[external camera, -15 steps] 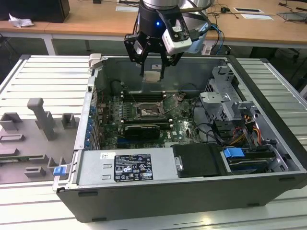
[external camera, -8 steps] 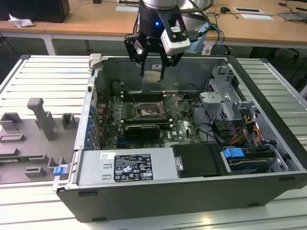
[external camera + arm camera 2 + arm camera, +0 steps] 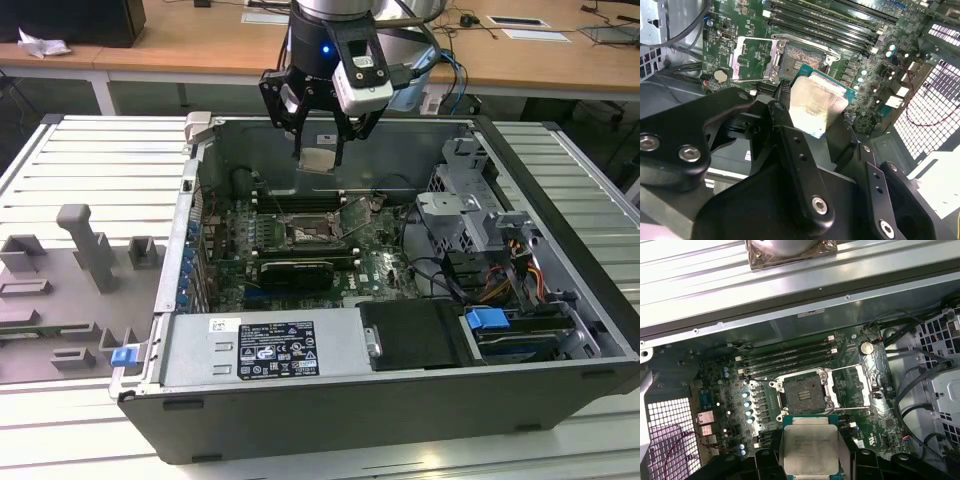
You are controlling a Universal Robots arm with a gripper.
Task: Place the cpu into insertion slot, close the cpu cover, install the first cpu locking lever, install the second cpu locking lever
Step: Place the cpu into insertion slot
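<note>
"Room to move?"
"Ample. Over the open case (image 3: 330, 415), my gripper (image 3: 320, 152) hung clear of its walls; the cpu cover (image 3: 869, 382) lay open, the insertion slot (image 3: 802, 392) exposed."
"Holding?"
"The cpu (image 3: 810, 450), pinched edgewise, one edge cropped."

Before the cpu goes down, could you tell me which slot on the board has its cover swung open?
The square, metal-rimmed insertion slot, with the cpu cover folded out beside it; the long narrow memory slots have no cover.

cpu (image 3: 810, 450) suspended above empty insertion slot (image 3: 802, 392); cpu cover (image 3: 868, 382) open.
</note>
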